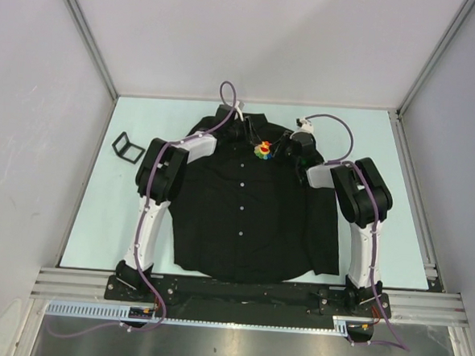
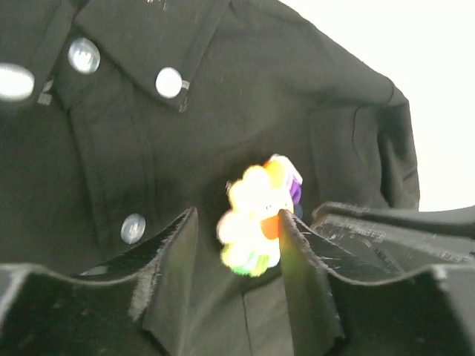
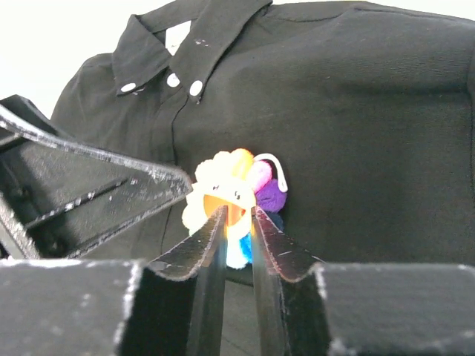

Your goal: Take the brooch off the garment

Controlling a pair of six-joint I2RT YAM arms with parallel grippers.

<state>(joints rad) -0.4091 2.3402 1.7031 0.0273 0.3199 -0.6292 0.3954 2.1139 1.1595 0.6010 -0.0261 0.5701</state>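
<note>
Desk (image 1: pixel 82 217) carries the garment (image 1: pixel 243 219), laid flat, collar at the far side. A black folded frame (image 1: pixel 127 146) lies apart at left. Left hand (image 2: pixel 237 222) stands with jaws apart, straddling the brooch (image 1: pixel 263 152) beside the collar. Right hand (image 3: pixel 239 211) is clamped on its lower edge.

The brooch (image 1: pixel 264 151) lies on the garment (image 1: pixel 242 227), right of its buttons (image 1: pixel 243 184).

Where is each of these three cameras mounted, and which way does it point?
Top external: above and behind the arms, looking down on the table and garment; the left arm and right arm show.
Left wrist: on the left arm, looking past the left claw at the brooch.
Right wrist: on the right arm, facing brooch and collar past the right claw.
Both wrist views share the brooch, and each shows the other claw.
</note>
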